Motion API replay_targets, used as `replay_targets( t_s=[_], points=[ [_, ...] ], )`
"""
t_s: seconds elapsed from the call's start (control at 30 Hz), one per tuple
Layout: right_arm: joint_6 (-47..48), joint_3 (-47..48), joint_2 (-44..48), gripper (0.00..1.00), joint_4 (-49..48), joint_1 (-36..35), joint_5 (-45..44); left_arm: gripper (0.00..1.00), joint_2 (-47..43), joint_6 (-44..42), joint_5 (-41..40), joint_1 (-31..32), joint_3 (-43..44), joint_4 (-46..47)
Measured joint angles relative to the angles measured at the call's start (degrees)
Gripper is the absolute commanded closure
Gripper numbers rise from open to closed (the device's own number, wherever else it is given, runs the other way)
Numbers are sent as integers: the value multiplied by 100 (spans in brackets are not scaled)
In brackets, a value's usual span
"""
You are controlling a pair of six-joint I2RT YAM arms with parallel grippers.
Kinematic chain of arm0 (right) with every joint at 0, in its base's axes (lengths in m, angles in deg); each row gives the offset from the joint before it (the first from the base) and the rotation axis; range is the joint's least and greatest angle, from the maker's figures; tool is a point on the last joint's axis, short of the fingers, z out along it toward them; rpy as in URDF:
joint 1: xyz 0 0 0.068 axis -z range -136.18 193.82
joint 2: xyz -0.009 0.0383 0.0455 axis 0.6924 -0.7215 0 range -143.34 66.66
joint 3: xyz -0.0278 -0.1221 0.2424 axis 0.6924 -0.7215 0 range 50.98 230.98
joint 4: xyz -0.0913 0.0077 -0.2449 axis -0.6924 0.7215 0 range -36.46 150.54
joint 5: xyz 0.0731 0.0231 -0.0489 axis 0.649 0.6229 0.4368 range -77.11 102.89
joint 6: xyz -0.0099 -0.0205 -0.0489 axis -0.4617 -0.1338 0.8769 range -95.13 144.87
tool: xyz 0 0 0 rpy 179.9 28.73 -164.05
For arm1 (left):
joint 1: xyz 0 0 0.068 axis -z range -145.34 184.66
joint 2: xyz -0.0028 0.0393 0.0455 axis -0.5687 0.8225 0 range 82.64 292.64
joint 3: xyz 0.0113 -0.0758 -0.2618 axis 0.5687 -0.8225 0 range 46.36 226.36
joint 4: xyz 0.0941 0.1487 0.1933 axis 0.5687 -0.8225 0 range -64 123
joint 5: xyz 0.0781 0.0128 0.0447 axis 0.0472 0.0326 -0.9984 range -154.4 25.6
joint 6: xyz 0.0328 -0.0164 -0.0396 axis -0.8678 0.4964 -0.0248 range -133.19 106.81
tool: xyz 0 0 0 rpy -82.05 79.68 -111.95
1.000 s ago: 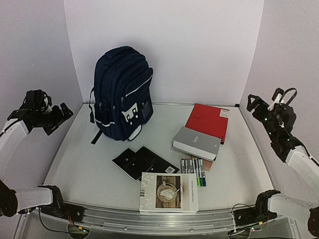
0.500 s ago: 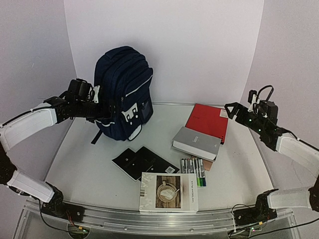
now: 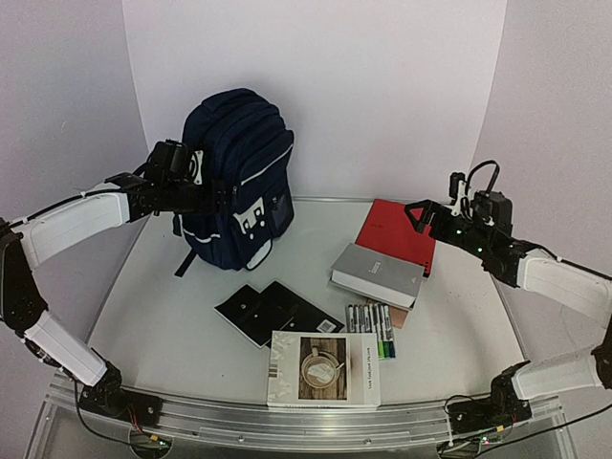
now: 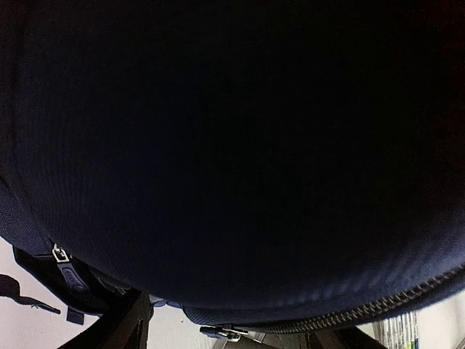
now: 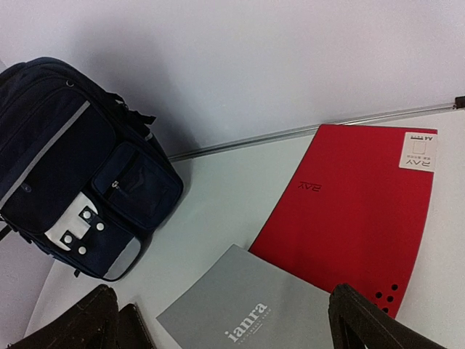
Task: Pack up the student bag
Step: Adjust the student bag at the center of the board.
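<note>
1. Where the left gripper (image 3: 218, 194) meets the bag (image 3: 234, 172), its two fingers (image 4: 120, 329) stand apart, with dark blue cloth right up against them. The pictures do not show if they pinch the cloth.
2. The right gripper (image 3: 418, 212) is wide apart too and holds nothing. It hangs over the red folder (image 3: 402, 229) and the grey book (image 3: 378, 273).
3. The bag stands up at the back of the table (image 3: 163, 296), left of the middle. Its front pocket faces the books. Its zips seem closed. One zip (image 4: 392, 299) runs close by the left gripper.
4. The bag is soft and will likely flop. It looks big but is probably light, since nothing seems packed yet. A push from the side could tip it or slide it. Cloth squashes, so a pinch on it could slip. The small zip pull (image 4: 218, 332) looks like a good place to hold, while the other arm keeps the bag steady.
5. The table is pale, flat and smooth, so things can slide on it. Pens (image 3: 371, 330), black cases (image 3: 273, 311) and a picture book (image 3: 325, 368) lie nearer the front.
6. Plain pale walls (image 3: 382, 86) stand at the back and both sides. The bag is near the back wall, so room behind it looks tight.
</note>
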Motion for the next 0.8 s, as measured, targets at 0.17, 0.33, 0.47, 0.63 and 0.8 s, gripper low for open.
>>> replay_targets(
  t_s=[0.17, 0.33, 0.47, 0.63, 0.8],
  points=[
    [-50, 178, -239, 2, -94, -425, -79, 72, 130, -152, -69, 1, 47, 24],
    [-88, 329, -495, 2, -164, -779, -138, 96, 139, -316, 18, 1, 46, 98],
    [-103, 434, -629, 2, -176, -1013, -218, 100, 57, -431, 264, -16, -101, 229],
    [-125, 641, -832, 2, -184, -1429, -316, 100, -322, -378, 822, -31, -478, 316],
    [-227, 934, -1031, 2, -194, -1934, -547, 81, -681, -99, 1422, 34, -797, 347]
  ],
)
